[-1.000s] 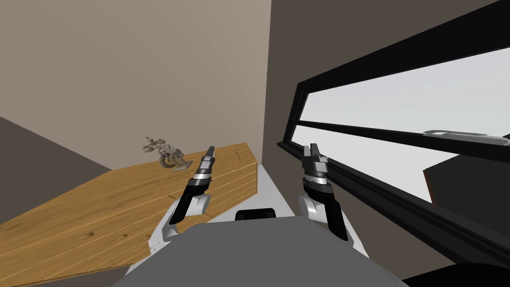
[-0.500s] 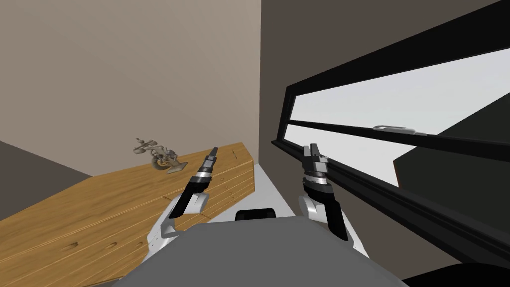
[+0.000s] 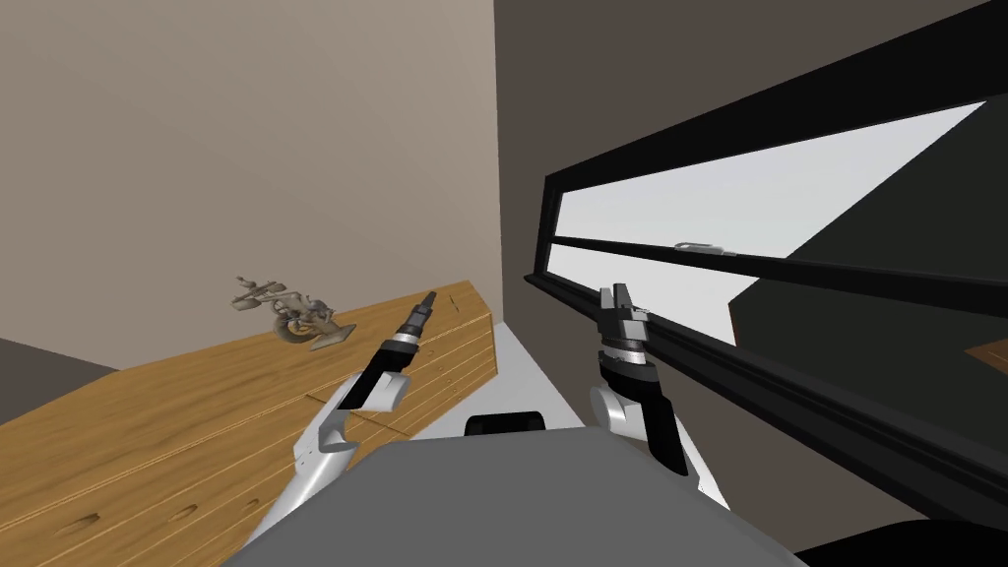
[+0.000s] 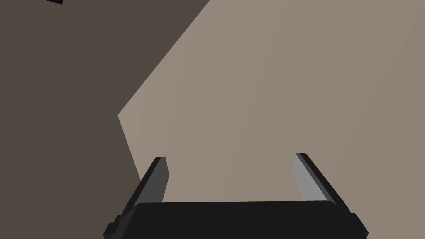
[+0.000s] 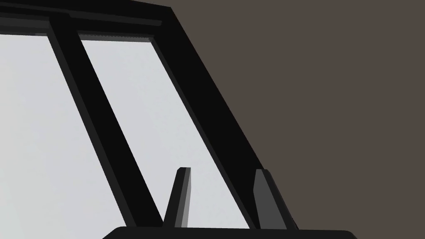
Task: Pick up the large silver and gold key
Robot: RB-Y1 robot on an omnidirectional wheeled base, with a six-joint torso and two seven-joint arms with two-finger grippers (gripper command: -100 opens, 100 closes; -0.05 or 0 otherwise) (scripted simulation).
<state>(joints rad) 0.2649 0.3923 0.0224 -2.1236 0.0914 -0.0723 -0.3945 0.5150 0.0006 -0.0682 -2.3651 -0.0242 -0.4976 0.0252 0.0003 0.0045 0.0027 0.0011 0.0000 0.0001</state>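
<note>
Presently no grasp is made: a motorcycle figurine stands toward the back of the wooden surface [image 3: 148, 423], apart from the left jaws, spread wide and empty; right jaws narrowly parted, empty; reach and pickup remain.

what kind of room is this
Probably a corner of a lived-in room in a house: a wooden chest of drawers, a grey-brown motorcycle figurine on its top, and a black-framed window beside it.
</note>
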